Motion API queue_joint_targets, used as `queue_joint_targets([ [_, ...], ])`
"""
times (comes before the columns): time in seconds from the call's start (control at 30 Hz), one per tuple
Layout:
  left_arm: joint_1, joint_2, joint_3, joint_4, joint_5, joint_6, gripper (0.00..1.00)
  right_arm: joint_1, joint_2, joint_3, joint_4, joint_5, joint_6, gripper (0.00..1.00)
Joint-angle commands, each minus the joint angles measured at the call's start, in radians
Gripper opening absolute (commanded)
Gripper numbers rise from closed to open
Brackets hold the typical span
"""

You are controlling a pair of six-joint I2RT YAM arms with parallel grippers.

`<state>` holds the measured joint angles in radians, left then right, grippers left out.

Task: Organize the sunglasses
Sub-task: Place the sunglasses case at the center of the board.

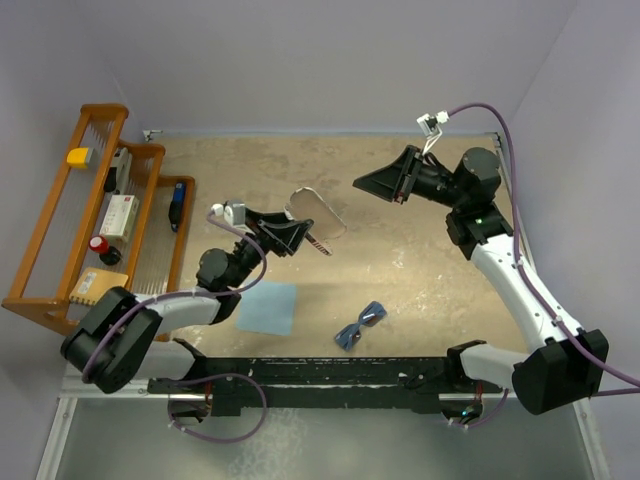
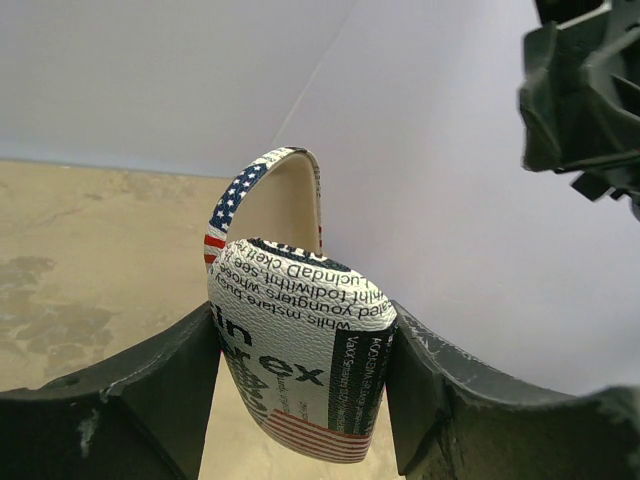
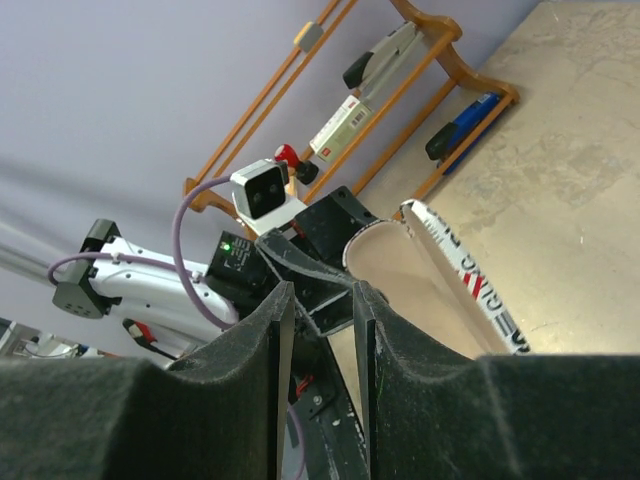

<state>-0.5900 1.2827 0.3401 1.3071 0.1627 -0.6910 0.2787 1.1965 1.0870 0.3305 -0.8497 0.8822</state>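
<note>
- We're looking at a robotics lab cell: bare lilac-grey walls [image 1: 300,60] box in one mottled beige table [image 1: 430,290].
- Two white-and-black robot arms, the left arm [image 1: 185,310] and the right arm [image 1: 520,285], are bolted to a black rail [image 1: 320,378] along the near edge.
- Purple cables [image 1: 480,104] loop off the joints, and a small white camera [image 3: 265,190] rides a wrist.
- Off to the side stands a wooden rack [image 1: 105,110] of assorted props.

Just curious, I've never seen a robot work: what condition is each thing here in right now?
Glasses case: open, lid up, held by the left tool.
Left tool: clamped on the case.
Right tool: slightly open, empty.
Sunglasses: lying on the table, untouched.
Cloth: flat on the table.
</note>
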Motion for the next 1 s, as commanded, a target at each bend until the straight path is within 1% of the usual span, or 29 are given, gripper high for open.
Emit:
queue_joint_targets([
  [0.0,0.004,0.083,-0.003,0.21,-0.141,-0.035,0.46,-0.001,-0.014,0.017,-0.023,0.017,-0.05,0.33],
  [0.13,0.006,0.195,0.044,0.254,-0.133,-0.049,0.45,-0.001,-0.008,0.015,-0.023,0.018,-0.053,0.33],
  [0.3,0.018,0.38,0.085,0.398,-0.189,-0.129,0.45,-0.001,0.004,0.01,-0.008,0.021,-0.046,0.33],
  [0.43,0.027,0.498,0.143,0.416,-0.221,-0.165,0.44,-0.001,0.011,0.006,0.007,0.025,-0.044,0.33],
  [0.63,0.037,0.589,0.211,0.416,-0.205,-0.178,0.44,-0.001,0.014,-0.004,0.016,0.024,-0.039,0.33],
  [0.97,0.047,0.68,0.286,0.416,-0.187,-0.181,0.45,0.0,0.021,-0.014,0.044,0.033,-0.027,0.33],
])
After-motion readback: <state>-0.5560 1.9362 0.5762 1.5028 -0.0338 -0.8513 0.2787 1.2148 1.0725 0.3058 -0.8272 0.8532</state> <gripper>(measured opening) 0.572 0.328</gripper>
